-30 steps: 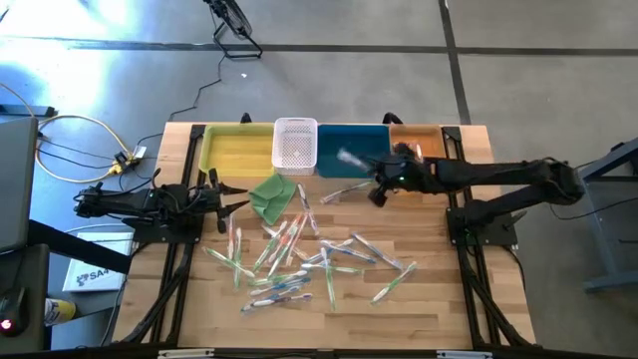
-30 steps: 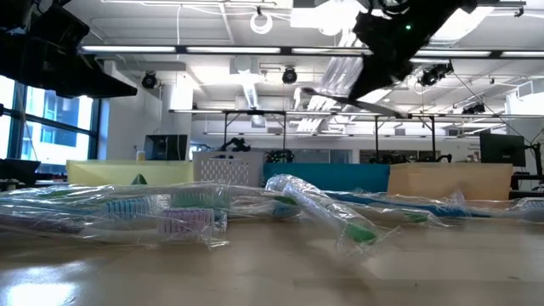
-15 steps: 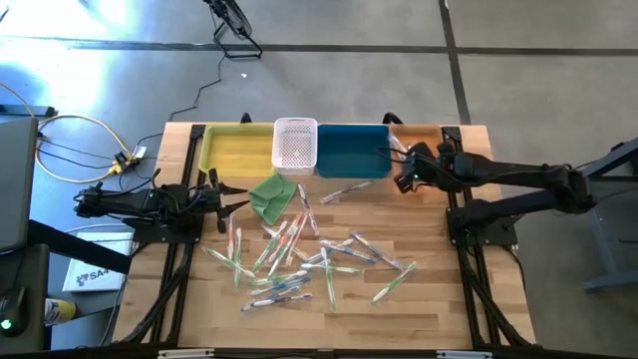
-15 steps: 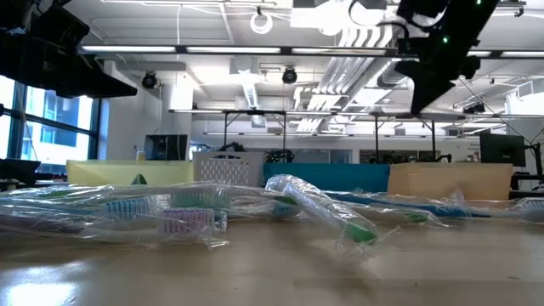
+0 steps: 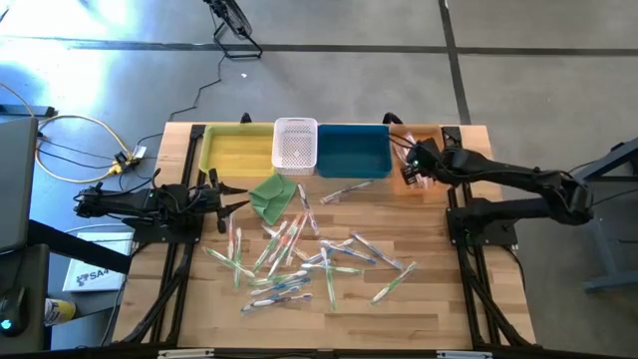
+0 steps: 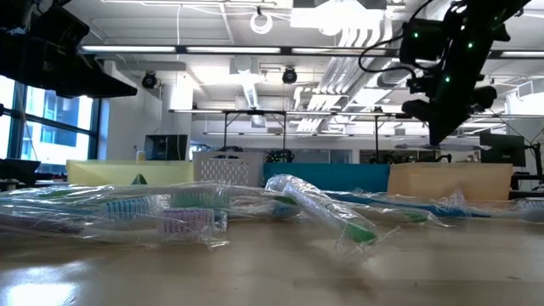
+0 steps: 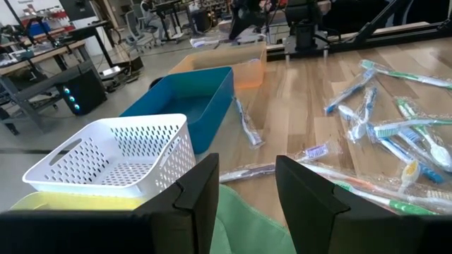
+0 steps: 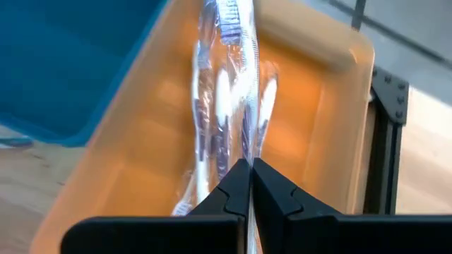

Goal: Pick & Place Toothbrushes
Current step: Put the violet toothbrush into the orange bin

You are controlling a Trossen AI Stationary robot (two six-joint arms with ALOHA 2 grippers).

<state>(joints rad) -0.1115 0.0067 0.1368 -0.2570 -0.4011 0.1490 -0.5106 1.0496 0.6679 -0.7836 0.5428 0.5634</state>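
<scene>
Several wrapped toothbrushes (image 5: 299, 254) lie scattered on the wooden table (image 5: 439, 289). One more toothbrush (image 8: 224, 85), white and purple in a clear wrapper, sticks out of my right gripper (image 8: 248, 173), which is shut on it over the orange bin (image 5: 427, 140) at the far right. In the low view that gripper (image 6: 439, 136) hangs dark above the bin's wall. My left gripper (image 7: 247, 187) waits open at the table's left edge (image 5: 231, 194), just left of the folded green cloth (image 5: 271, 194). My right gripper pinches the toothbrush's wrapper at the end away from the bristles (image 8: 244, 152), between its two shut fingers. The fingers slant down from the table's right side and lie along the brush. The brush runs on past the fingertips, over the orange bin's floor (image 8: 311, 127). Whether it touches the floor, I cannot tell.
Along the far edge stand a yellow bin (image 5: 237, 150), a white perforated basket (image 5: 295, 145), a blue bin (image 5: 352, 150) and the orange bin. One wrapped brush (image 5: 344, 189) lies alone near the blue bin. Bare wood shows along the near edge.
My right gripper has carried the toothbrush from in front of the blue bin toward the table's right and far edges, to over the orange bin. It has sunk, rolled and tipped its fingers steeper downward. It stays shut on the brush.
</scene>
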